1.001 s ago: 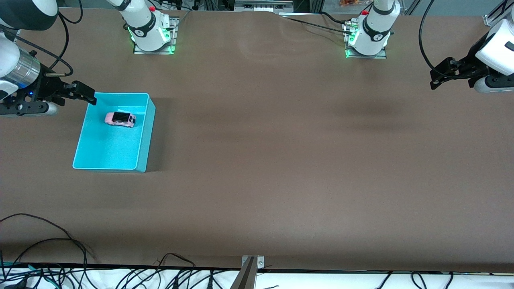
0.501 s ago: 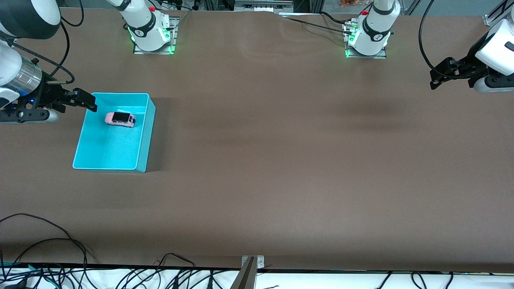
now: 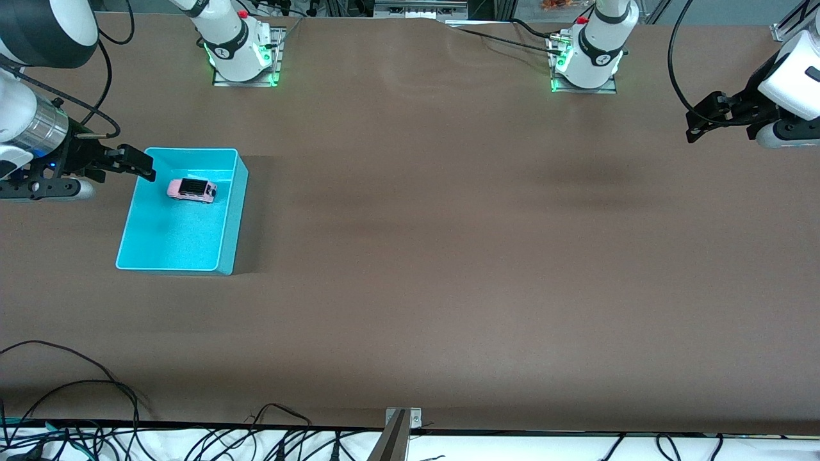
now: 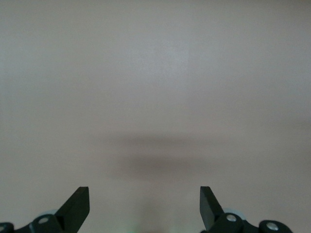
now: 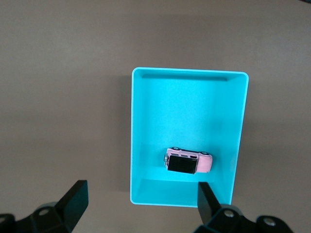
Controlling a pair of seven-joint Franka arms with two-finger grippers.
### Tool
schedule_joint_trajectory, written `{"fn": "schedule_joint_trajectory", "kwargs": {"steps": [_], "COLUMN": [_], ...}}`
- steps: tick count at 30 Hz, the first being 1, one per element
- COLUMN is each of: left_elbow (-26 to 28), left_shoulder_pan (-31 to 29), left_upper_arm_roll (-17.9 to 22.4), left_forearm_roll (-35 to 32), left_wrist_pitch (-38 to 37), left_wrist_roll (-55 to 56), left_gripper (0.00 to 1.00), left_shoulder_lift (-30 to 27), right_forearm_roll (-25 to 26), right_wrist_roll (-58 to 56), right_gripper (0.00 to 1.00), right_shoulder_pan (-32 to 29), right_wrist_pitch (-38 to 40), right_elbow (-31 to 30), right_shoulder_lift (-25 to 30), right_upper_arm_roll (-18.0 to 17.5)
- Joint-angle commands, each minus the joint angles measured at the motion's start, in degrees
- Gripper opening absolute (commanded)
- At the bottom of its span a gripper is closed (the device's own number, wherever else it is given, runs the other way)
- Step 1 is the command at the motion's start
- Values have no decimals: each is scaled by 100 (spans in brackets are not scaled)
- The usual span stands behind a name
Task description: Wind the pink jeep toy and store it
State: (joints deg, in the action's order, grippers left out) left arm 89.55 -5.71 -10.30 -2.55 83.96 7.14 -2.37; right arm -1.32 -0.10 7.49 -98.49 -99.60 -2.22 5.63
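The pink jeep toy (image 3: 191,189) (image 5: 188,162), light pink with a black roof, sits upright inside the turquoise bin (image 3: 232,218) (image 5: 189,72). It is in the part of the bin farther from the front camera. My right gripper (image 3: 136,164) (image 5: 142,190) hangs open and empty over the bin's corner toward the right arm's end of the table, apart from the toy. My left gripper (image 3: 696,125) (image 4: 145,192) waits open and empty above bare table at the left arm's end.
The brown table cover (image 3: 448,243) is bare around the bin. Both arm bases (image 3: 242,48) (image 3: 588,54) stand along the table edge farthest from the front camera. Loose cables (image 3: 77,397) lie along the edge nearest that camera.
My right gripper has shifted slightly beside the bin's corner. The jeep, the bin and the left arm have not moved.
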Motion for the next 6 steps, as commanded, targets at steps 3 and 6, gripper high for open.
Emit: {"fn": "schedule_joint_trajectory", "kwargs": {"steps": [3,6], "left_elbow": [-192,-192], "left_shoulder_pan": [0,0], "left_upper_arm_roll": [2,2], "left_forearm_roll": [140,140], "left_wrist_pitch": [-143,-143], "left_wrist_roll": [-2,-2], "left_gripper": [100,100], "left_shoulder_lift": [70,70], "right_forearm_roll": [62,62], "right_wrist_roll": [-8,1], "right_gripper": [100,100], "right_shoulder_pan": [-2,-2], "right_wrist_pitch": [85,85], "right_elbow": [134,134], "right_shoulder_lift": [-41,-41], "right_upper_arm_roll": [-1,-1]}}
